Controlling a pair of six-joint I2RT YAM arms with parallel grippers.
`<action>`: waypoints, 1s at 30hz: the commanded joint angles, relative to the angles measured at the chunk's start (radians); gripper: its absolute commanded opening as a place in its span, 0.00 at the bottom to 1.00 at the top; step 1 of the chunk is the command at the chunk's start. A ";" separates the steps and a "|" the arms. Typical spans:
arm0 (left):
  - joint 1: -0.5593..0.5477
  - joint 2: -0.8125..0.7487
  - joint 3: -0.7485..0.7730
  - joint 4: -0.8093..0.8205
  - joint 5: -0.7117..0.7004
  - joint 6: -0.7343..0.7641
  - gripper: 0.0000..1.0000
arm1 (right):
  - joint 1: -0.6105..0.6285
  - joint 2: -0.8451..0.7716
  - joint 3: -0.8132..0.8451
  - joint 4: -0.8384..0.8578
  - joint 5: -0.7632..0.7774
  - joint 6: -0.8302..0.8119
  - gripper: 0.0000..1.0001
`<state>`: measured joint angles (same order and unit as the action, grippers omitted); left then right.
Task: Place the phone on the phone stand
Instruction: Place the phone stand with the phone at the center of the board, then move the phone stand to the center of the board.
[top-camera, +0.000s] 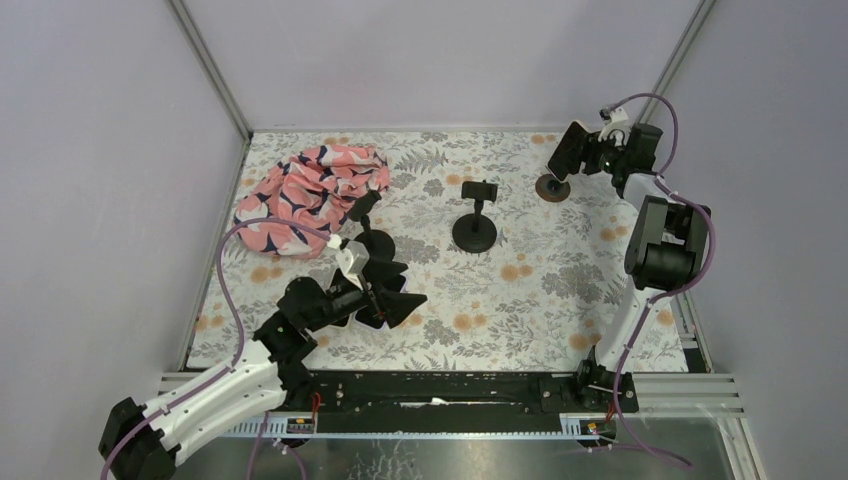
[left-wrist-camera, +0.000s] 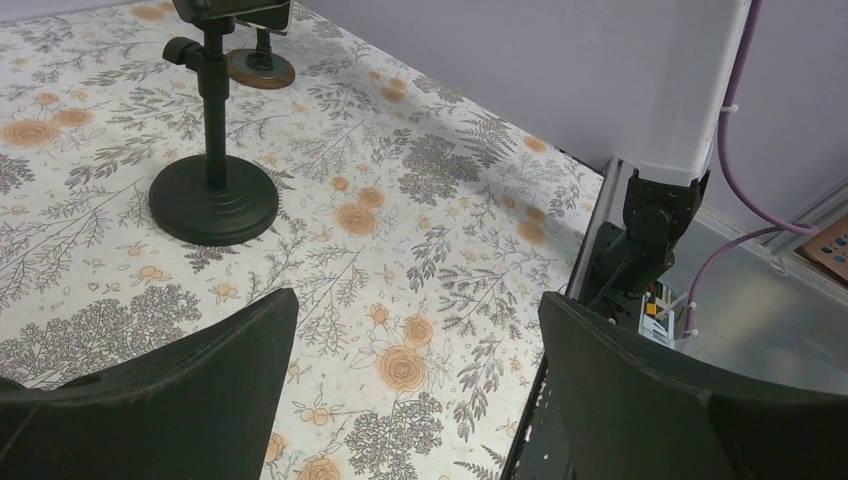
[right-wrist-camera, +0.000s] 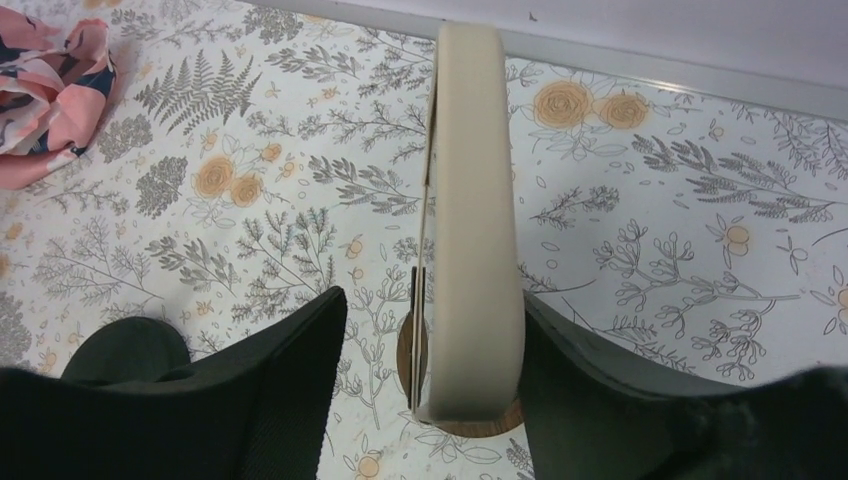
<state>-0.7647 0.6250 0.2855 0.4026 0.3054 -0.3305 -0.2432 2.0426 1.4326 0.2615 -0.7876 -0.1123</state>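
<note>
In the top view's upper right, the right hand (right-wrist-camera: 432, 310) is spread loosely around the upright phone (right-wrist-camera: 475, 200) at the brown-based phone stand (top-camera: 552, 187). The left hand (left-wrist-camera: 418, 305) is spread wide and empty.

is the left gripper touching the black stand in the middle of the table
Apart. The left wrist view shows bare floral cloth between the open left gripper and the black stand, round base included.
</note>
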 joint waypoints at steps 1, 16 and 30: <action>0.005 -0.015 0.012 -0.007 -0.014 -0.010 0.99 | -0.012 -0.068 -0.034 0.053 0.019 0.024 0.72; 0.005 -0.063 0.042 0.002 0.006 -0.061 0.99 | -0.062 -0.324 -0.269 0.010 0.006 0.005 1.00; 0.006 -0.085 0.082 0.055 -0.054 -0.247 0.99 | -0.062 -0.877 -0.517 -0.358 -0.335 -0.156 1.00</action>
<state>-0.7647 0.5331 0.3103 0.4248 0.2604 -0.5316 -0.3077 1.2572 0.9546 -0.0090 -0.8761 -0.2317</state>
